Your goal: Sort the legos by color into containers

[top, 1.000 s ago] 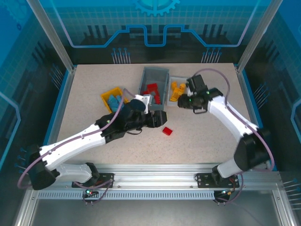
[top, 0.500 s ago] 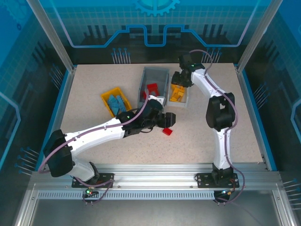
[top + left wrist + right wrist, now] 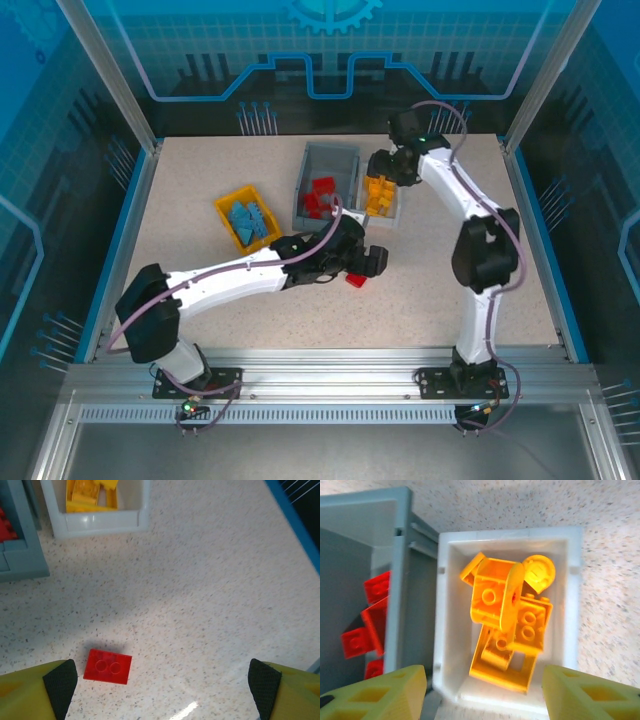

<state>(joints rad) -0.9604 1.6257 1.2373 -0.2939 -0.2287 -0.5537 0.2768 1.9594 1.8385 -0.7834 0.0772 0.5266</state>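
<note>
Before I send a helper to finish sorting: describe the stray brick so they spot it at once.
Find the grey bin mid-table, the white bin beside it. Toward the near edge, on bare tabletop, lies a flat red brick. It alone lies outside any bin.

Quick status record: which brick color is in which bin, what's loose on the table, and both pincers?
yellow bin: blue bricks
grey bin: red bricks
white bin: yellow-orange bricks
loose on table: one red brick
left pincer: open, empty, red brick close to one finger
right pincer: open, empty, above white bin
</note>
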